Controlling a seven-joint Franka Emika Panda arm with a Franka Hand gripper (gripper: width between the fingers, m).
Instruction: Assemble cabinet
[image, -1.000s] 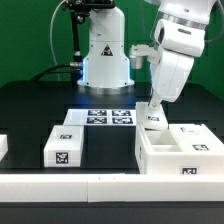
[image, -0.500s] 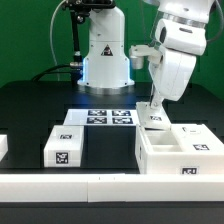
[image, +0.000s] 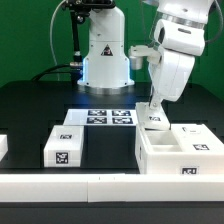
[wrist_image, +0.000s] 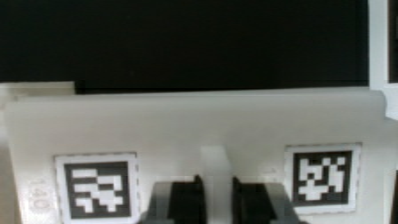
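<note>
I am clenching my pincer on the cabinet box's rear wall. Pulling askew, I am risking tipping the box.

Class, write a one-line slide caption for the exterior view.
Gripper closed on the far edge of the white cabinet, marker board beside it.

A black table carries the marker board, which lies flat toward the far middle. Nearer, on the exterior view's left, stands a white block with one tag on its near face. A long white rail runs along the near edge. A green wall stands behind.
</note>
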